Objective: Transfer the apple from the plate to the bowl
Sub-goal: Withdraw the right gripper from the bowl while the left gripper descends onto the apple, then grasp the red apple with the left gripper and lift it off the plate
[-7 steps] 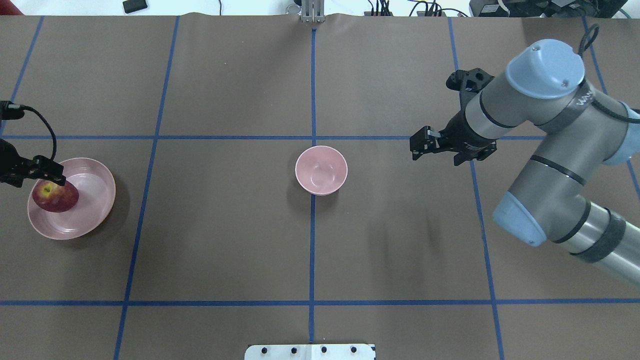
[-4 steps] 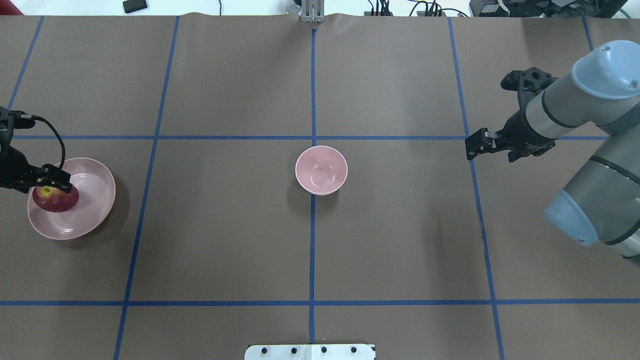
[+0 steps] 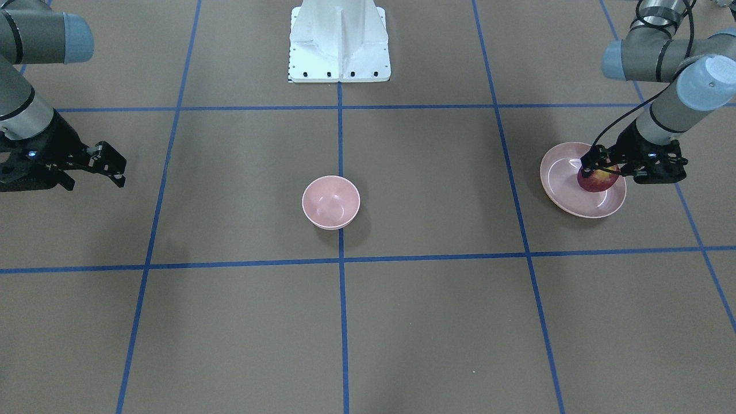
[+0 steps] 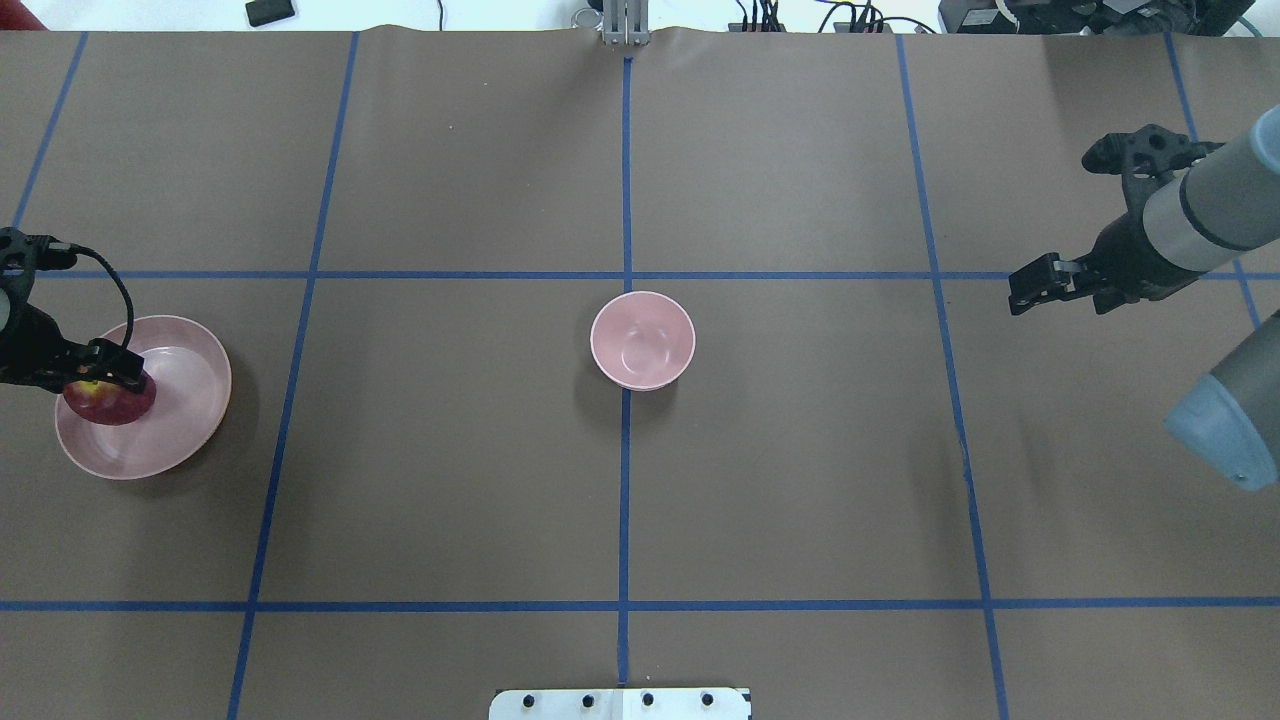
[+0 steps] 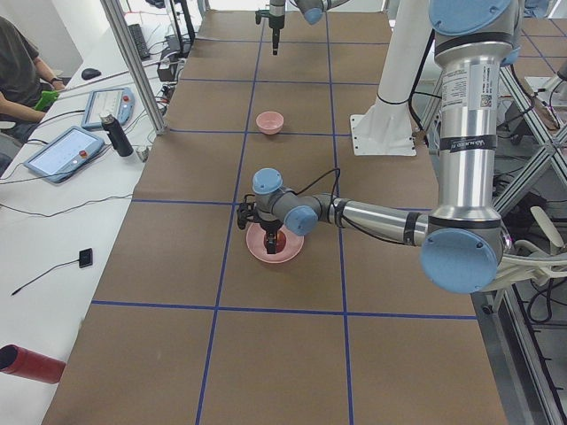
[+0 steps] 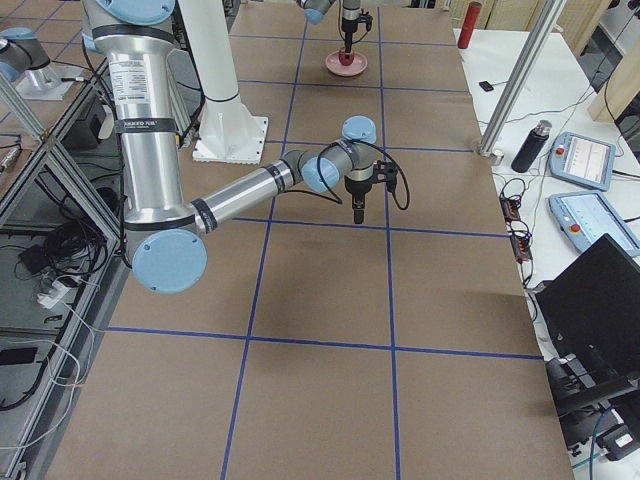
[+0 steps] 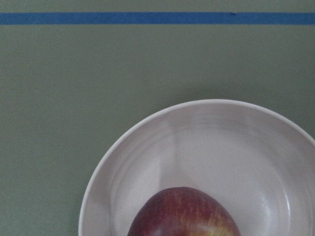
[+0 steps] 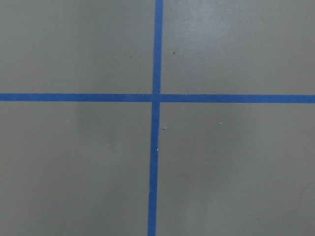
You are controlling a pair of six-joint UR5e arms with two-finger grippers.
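Note:
The dark red apple lies on the left part of the wide pale pink plate at the table's left side. In the left wrist view the apple sits at the bottom edge, on the plate. My left gripper is low over the apple's top, its jaws open on either side of it; in the front view the left gripper straddles the apple. The small deep pink bowl stands empty at the table's middle. My right gripper is open and empty far to the right.
Blue tape lines cross the brown table. The robot's white base plate stands in front of the bowl. A person, tablets and a dark bottle are on the side desk beyond the table's far edge.
My right arm has drawn back to the right, away from the bowl. My left gripper has shifted slightly and come down over the apple's top. The apple has stayed on the plate.

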